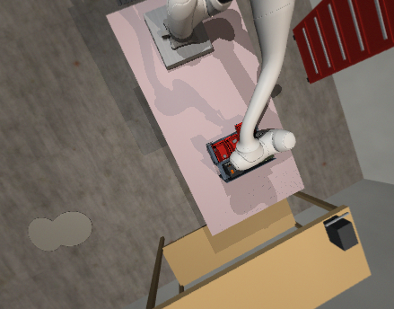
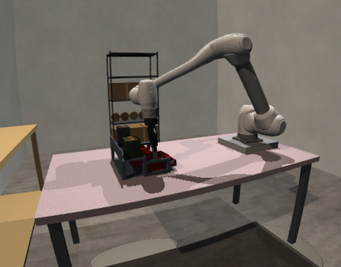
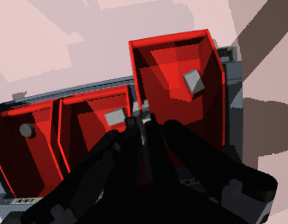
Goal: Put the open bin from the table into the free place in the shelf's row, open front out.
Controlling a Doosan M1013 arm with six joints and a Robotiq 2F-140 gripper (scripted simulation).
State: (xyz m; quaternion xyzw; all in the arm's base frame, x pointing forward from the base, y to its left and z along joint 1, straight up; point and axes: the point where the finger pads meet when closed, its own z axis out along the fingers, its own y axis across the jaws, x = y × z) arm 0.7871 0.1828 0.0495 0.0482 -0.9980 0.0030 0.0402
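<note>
Red bin's tabletop [image 1: 188,135] [image 2: 85,192] [image 3: 35,35]: pink, it carries the arm and the shelf.
Shelf [image 2: 145,164] [image 3: 235,95]: grey-blue, standing on the tabletop, well apart from the arm's base.
Gripper [image 2: 154,155] [image 3: 142,110]: pointing down, fingers almost together, the thin side wall of the red bin pinched between them.
Red bin [image 1: 240,128] [image 3: 181,65]: at one end of the row, its front sticking out farther than the neighbours.
Other bins [image 3: 30,150] [image 3: 85,130]: two, side by side in the shelf.
Grey block [image 3: 194,81]: inside the red bin.
</note>
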